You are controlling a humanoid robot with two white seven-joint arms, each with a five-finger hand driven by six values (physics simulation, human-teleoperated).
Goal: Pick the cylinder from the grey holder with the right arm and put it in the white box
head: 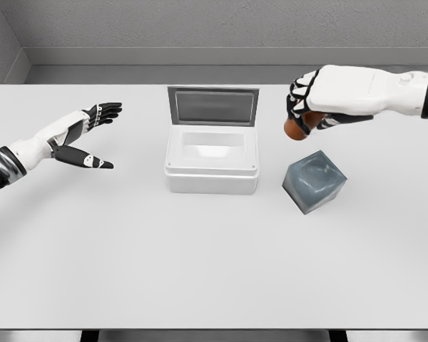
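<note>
My right hand comes in from the upper right, its fingers curled around a brown-orange cylinder whose lower end pokes out below the palm. It hovers above and behind the grey holder, a cube with a hollow top that stands on the table right of the box. The white box sits at the table's centre with its grey lid raised at the back; its inside looks bare. The held cylinder is to the right of the box, apart from it. My left hand rests open at the far left.
The white table runs wide in front of the box and holder. A grey wall stands behind the table's far edge.
</note>
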